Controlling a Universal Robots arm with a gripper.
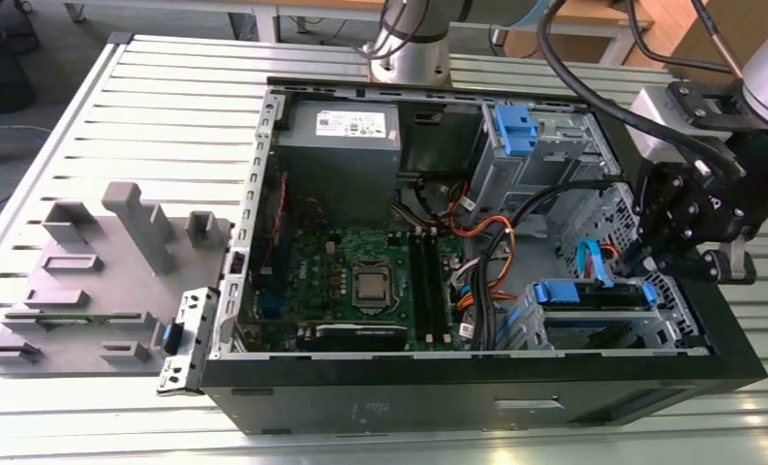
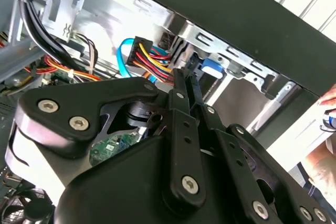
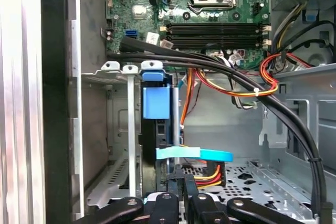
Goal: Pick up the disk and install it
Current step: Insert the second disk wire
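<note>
Scanning from the exterior view's left, I see a grey moulded fixture (image 1: 100, 271) on the slatted desk (image 1: 164, 107), then the open computer case (image 1: 487, 387) with its green motherboard (image 1: 357, 281) lying flat inside. Further right, a blue-tabbed cage (image 1: 519, 131) stands at the far corner of the case, and orange and black cables (image 1: 487, 252) run across the middle. At the near right corner sits the disk (image 1: 588, 295), its blue rails showing, seated in the drive bay. My gripper (image 1: 651, 260) hangs just above that bay's right end. In the first wrist view the disk (image 3: 156, 103) stands edge-on in its slot, and the jaws sit together just beside it, most likely holding something thin.
</note>
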